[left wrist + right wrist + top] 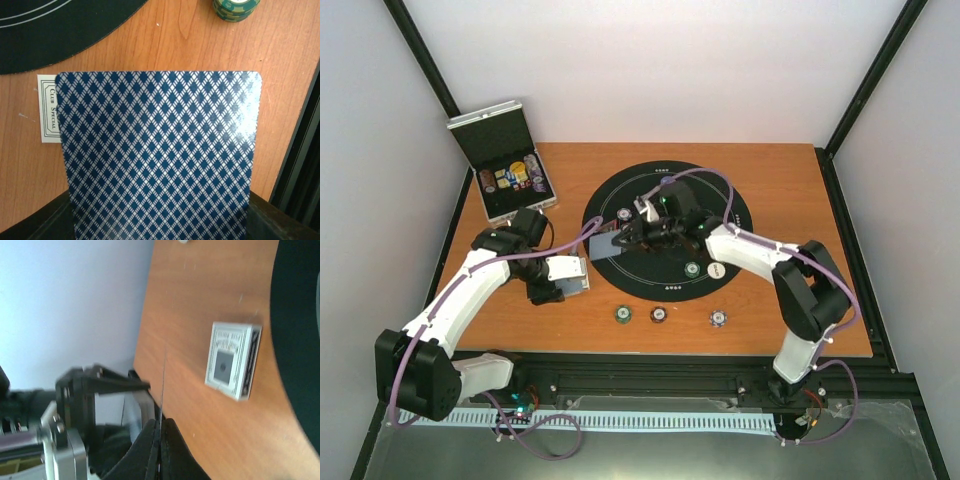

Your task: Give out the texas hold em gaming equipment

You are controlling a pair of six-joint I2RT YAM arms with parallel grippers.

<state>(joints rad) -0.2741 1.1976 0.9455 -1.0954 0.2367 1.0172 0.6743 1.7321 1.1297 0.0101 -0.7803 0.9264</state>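
Both clenched: left claw [568,274] grips blue-backed cards [160,150], right claw [160,424] pinches one card [603,245].

Both arms bent inward, left gripper [570,272] and right gripper [620,238] clamped.

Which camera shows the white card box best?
The right wrist view: the whole card box lies unobstructed on the table. The left wrist view shows only a strip behind the held card; the top view, nothing clear.
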